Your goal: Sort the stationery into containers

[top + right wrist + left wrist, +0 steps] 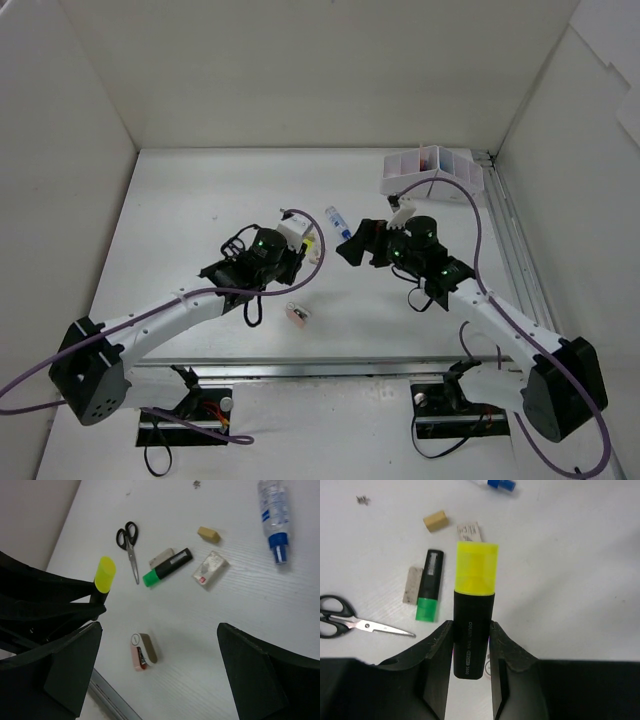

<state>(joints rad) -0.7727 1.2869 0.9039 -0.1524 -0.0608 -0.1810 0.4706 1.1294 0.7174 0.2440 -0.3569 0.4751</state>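
My left gripper (471,645) is shut on the black barrel of a yellow-capped marker (475,605), whose cap sticks out ahead of the jaws. On the table beyond it lie a green-capped marker (430,587), black-handled scissors (340,617), a beige eraser (435,521) and a white eraser (412,585). My right gripper (159,630) stands open and holds nothing, hovering over bare table. A blue-tipped tube (274,515) lies just ahead of it. The white organiser (432,172) sits at the back right of the table.
A wrapped eraser (210,569) lies beside the green marker. The two grippers face each other near the table's middle (325,245). White walls close in the table on three sides, and a metal rail (510,240) runs along the right edge.
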